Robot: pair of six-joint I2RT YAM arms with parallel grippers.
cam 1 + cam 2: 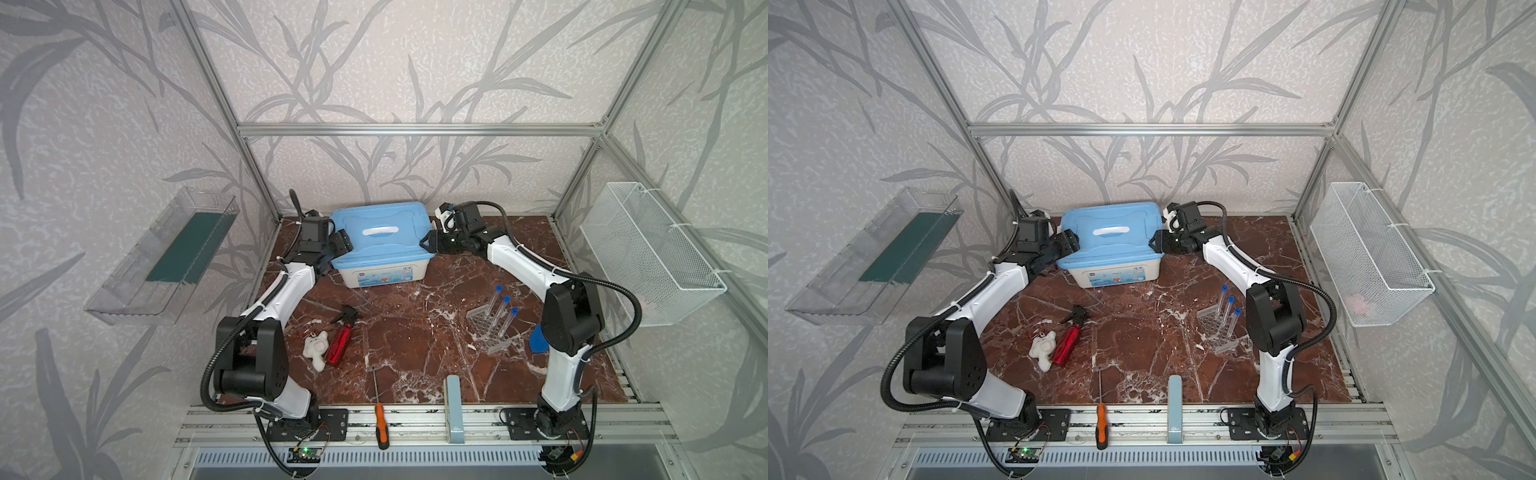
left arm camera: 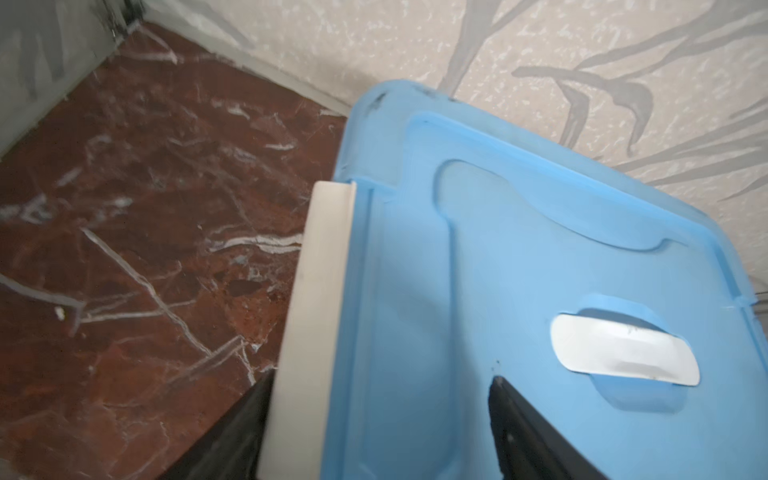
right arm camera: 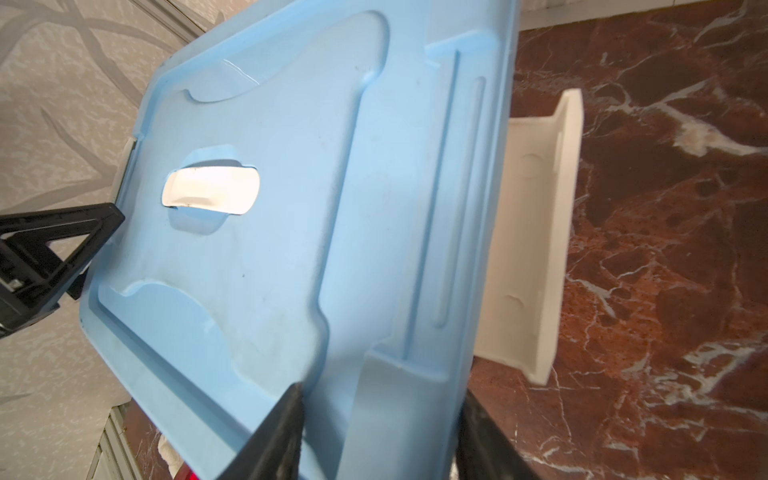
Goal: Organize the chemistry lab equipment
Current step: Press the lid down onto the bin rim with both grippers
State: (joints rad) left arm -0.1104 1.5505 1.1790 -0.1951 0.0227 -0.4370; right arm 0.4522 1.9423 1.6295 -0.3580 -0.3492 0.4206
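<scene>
Both arms are at the back, one on each end of the box (image 1: 380, 277) (blue lid (image 1: 374, 251)). My left gripper (image 1: 337, 252) sits wide over the lid's left end, a white latch (image 2: 313, 316) between its fingers (image 2: 525, 428). My right gripper (image 1: 428, 245) straddles the right rim, narrower; can't tell if it's pinching. The tubes (image 1: 501, 316) stand in the rack (image 1: 478, 323) on the table's (image 1: 415, 340) right, by my right elbow.

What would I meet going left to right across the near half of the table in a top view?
White plush toy, red spray bottle, orange-handled screwdriver, grey-blue block, clear tube rack holding blue-capped tubes.
</scene>
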